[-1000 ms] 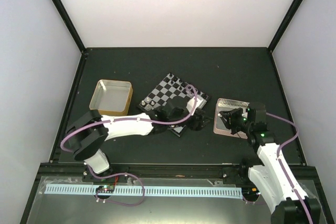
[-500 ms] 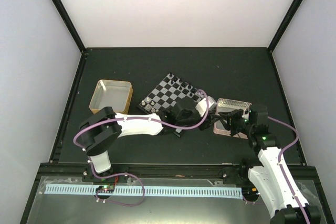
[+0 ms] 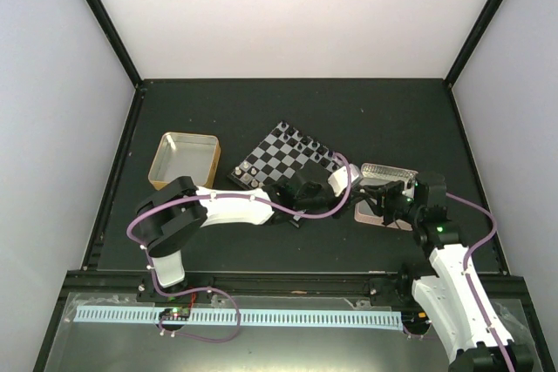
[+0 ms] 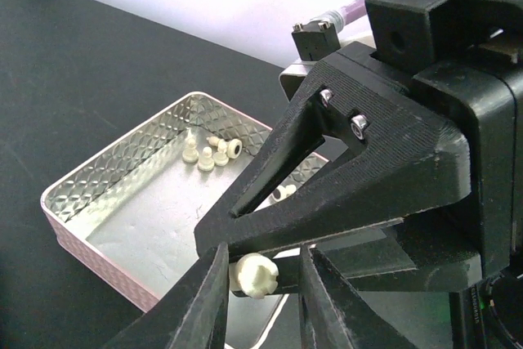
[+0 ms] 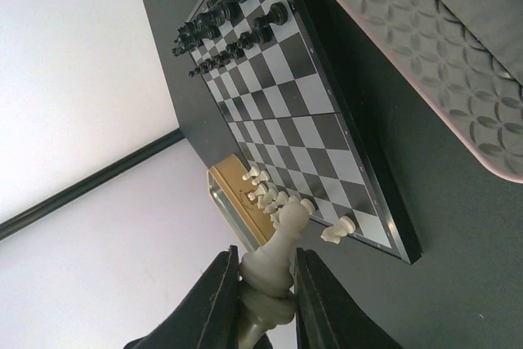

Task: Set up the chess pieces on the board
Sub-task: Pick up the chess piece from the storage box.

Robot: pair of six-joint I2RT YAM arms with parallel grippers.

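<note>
pinching a white piece [image 5: 278, 255] by its base, the right gripper [image 5: 265, 277] is shut on it and holds it out near the pink tray [image 4: 122, 161] with the head left free. that free head looks like the point. the left gripper [image 4: 261, 274] hangs right in front, its 2 fingers [image 4: 214, 292] set either side of the piece's round top, so this reads as a hand-over from 1 arm to the other. 1 finger seems to touch the piece and a thin gap shows at the other, so i cannot tell whether the left jaws grip it or only bracket it. the reason for the pass, as i judge it, is reach: the tray sits on the right arm's side, with a few loose white pieces [image 4: 211, 151] in it, while the board [image 3: 277, 161] lies further left on the table [image 3: 261, 111]. on the board the black pieces [image 5: 229, 14] crowd the far end and a short line of placed white pieces [image 5: 270, 192] stands at the near edge, so white's side looks only partly filled. the right jaws should let go only once the left hold is firm, or the tiny piece may drop.
</note>
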